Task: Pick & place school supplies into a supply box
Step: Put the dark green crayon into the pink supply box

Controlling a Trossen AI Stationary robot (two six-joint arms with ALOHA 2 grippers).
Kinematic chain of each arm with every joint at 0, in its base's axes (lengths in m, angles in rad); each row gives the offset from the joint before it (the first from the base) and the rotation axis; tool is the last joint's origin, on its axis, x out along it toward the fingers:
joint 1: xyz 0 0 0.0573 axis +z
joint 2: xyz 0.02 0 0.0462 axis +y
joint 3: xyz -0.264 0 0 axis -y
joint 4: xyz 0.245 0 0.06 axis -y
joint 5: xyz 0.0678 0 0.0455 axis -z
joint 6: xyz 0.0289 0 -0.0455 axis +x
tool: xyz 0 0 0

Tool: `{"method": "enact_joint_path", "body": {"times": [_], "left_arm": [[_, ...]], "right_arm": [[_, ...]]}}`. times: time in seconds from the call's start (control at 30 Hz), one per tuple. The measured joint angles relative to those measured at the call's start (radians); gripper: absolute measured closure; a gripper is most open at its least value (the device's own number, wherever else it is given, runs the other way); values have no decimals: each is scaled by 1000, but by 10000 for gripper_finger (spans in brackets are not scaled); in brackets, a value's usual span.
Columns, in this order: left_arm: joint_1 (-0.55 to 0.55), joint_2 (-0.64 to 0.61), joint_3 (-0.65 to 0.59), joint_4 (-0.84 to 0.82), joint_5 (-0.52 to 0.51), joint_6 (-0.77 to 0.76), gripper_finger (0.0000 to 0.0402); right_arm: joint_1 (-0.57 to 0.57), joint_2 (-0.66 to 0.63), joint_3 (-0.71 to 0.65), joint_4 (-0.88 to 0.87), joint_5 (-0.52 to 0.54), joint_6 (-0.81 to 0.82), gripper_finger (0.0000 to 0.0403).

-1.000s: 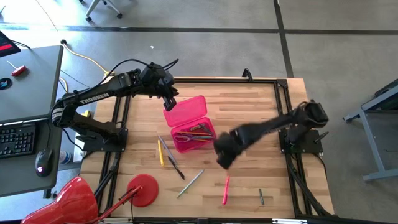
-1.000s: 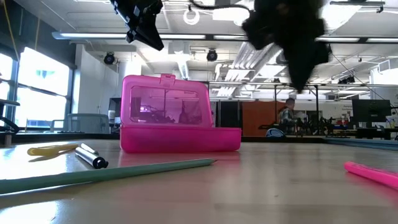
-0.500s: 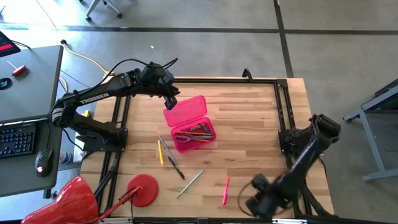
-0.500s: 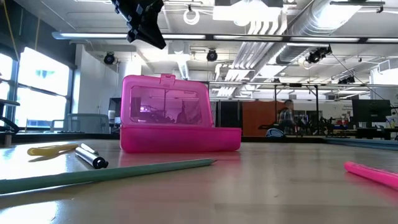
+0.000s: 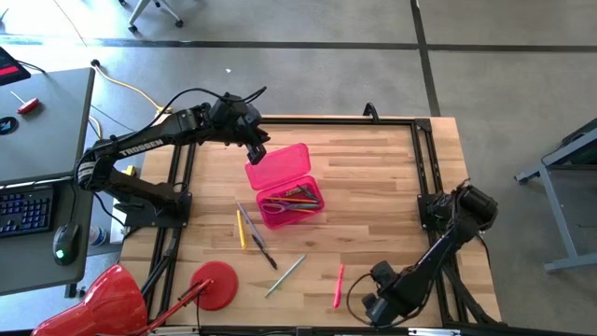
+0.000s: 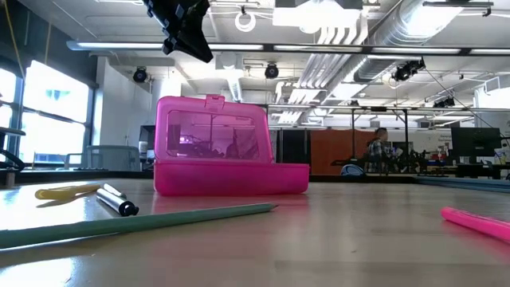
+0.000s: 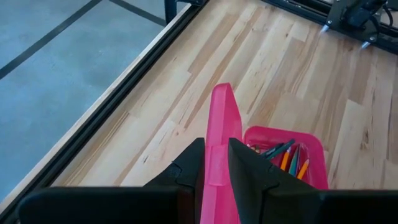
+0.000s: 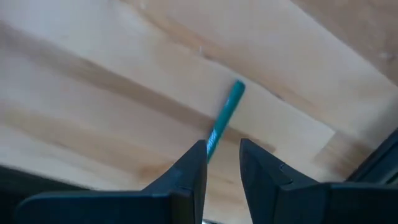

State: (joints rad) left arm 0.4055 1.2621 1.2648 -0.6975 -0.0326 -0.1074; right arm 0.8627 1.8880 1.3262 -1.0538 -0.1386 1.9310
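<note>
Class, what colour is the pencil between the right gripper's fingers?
Teal green pencil, clearest in the right wrist view.

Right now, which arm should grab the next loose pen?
Right. The right gripper is low over the table's near edge by the teal pencil; the left gripper hangs above the pink box's lid.

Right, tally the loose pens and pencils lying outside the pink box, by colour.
Yellow pencil: 1
Grey pen: 1
Dark pen: 1
Pale green pencil: 1
Pink pen: 1
Teal pencil, at the open right claw: 1
Total: 6
Not counted: those in the pink box, whose lid the left claw hangs above.
</note>
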Motion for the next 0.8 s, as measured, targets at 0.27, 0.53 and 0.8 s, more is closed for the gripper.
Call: {"method": "enact_joint_path", "body": {"times": [0.27, 0.53, 0.8], "left_arm": [[0, 0, 0, 0, 0, 0, 300], [0, 0, 0, 0, 0, 7, 300], [0, 0, 0, -1, 0, 6, 300]], "right_arm": [[-7, 4, 0, -8, 22, 1, 329], [-10, 4, -157, 174, -25, 20, 329], [-50, -6, -277, 323, -68, -69, 336]]}}
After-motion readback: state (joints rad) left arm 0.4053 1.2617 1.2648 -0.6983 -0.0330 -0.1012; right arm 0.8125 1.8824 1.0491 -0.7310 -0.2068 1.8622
